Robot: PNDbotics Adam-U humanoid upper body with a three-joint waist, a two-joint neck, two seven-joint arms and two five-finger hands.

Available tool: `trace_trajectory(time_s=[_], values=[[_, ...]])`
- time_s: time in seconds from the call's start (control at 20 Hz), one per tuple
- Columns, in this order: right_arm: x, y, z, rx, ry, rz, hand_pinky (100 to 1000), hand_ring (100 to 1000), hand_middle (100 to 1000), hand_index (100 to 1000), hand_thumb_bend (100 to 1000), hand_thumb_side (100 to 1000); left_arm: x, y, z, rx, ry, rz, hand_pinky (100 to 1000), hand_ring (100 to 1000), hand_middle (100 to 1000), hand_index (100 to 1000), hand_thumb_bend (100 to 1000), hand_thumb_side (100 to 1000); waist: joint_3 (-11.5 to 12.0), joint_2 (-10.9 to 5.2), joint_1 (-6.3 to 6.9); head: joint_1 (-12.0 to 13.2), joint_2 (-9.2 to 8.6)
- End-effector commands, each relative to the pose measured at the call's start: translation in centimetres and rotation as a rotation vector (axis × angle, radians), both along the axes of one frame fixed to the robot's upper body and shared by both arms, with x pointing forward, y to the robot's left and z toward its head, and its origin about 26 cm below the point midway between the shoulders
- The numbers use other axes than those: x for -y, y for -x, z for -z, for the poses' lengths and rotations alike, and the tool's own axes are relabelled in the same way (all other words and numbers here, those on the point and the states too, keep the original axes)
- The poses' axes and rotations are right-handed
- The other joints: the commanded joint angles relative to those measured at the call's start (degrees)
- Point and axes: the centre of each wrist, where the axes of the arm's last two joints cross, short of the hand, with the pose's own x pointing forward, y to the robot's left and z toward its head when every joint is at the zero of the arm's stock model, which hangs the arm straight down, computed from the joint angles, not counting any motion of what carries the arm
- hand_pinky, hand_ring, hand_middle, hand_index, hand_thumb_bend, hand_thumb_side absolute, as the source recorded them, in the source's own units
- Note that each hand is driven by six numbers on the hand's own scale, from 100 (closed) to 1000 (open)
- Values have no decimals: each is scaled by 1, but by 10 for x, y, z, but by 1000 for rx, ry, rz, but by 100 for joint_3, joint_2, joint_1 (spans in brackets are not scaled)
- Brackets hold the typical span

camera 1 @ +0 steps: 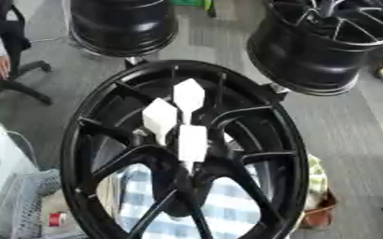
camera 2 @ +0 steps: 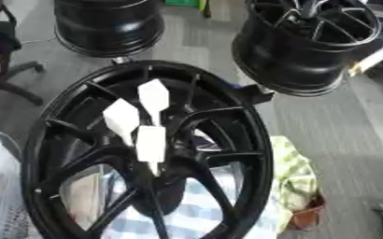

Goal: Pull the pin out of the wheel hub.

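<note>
Left eye view shows a big black wheel hub [camera 1: 178, 154] standing in the middle, with thin dark spokes running out from its centre to a round rim. Three white pins [camera 1: 178, 119] stick out of the middle of the wheel hub. One white pin points up toward the far side, one sits to its left, and one sits lower, just over the centre. They are close together and look like they touch or nearly touch. I cannot tell how deep they go into the wheel hub.

Only part of a robot hand shows at the right edge, so I cannot say if a hand is relaxed, clenched or holding a thing.

Through the gaps between the spokes you can see a blue and white checked cloth [camera 1: 227, 205] near the bottom. A green and yellow cloth [camera 2: 293, 172] peeks out past the right edge of the rim.

Two more black wheels stand above the grey floor [camera 1: 358, 140] on the far side. One black wheel [camera 1: 121, 25] is far left and the other wheel [camera 1: 325, 42] is far right, and its near edge comes close to the rim of the big one. Open floor lies to the right of the wheel hub. A white basket [camera 1: 23, 196] sits near the left edge, just beside the rim.
</note>
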Motion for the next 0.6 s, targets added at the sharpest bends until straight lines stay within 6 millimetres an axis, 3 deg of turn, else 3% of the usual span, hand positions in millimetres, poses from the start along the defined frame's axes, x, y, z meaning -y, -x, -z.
trace_trajectory(time_s=[0.05, 0.15, 0.3, 0.35, 0.4, 0.45, 0.6], values=[[40, -11, 5, 0, 82, 147, 842, 867, 843, 882, 611, 234, -2, 2, -8, 27, -19, -4, 775, 785, 697, 892, 181, 565, -12, -87, 43, 20, -35], [56, -19, 16, -24, 150, 152, 837, 865, 847, 884, 593, 264, -3, 3, -7, 25, -17, -7, 775, 785, 697, 892, 182, 564, -35, -97, 63, 36, -24], [61, -20, 16, -11, 186, 117, 834, 857, 842, 881, 597, 265, -3, 3, -7, 24, -15, -10, 775, 785, 697, 892, 182, 564, -57, -101, 76, 43, -13], [60, -20, 14, 2, 192, 107, 821, 821, 821, 872, 595, 268, -3, 3, -7, 24, -14, -10, 775, 785, 697, 892, 182, 565, -62, -101, 78, 42, -13], [57, -20, 11, 23, 196, 96, 815, 804, 798, 863, 632, 331, -3, 3, -7, 23, -14, -9, 775, 785, 697, 892, 181, 565, -67, -101, 80, 44, -14], [53, -19, 6, 57, 196, 77, 807, 784, 777, 854, 594, 271, -3, 3, -6, 23, -14, -9, 775, 785, 697, 892, 181, 565, -70, -99, 84, 48, -14], [41, -14, -7, 160, 201, 37, 796, 736, 728, 827, 574, 267, -3, 3, -6, 24, -14, -9, 775, 785, 697, 892, 180, 566, -74, -91, 87, 44, -3]])
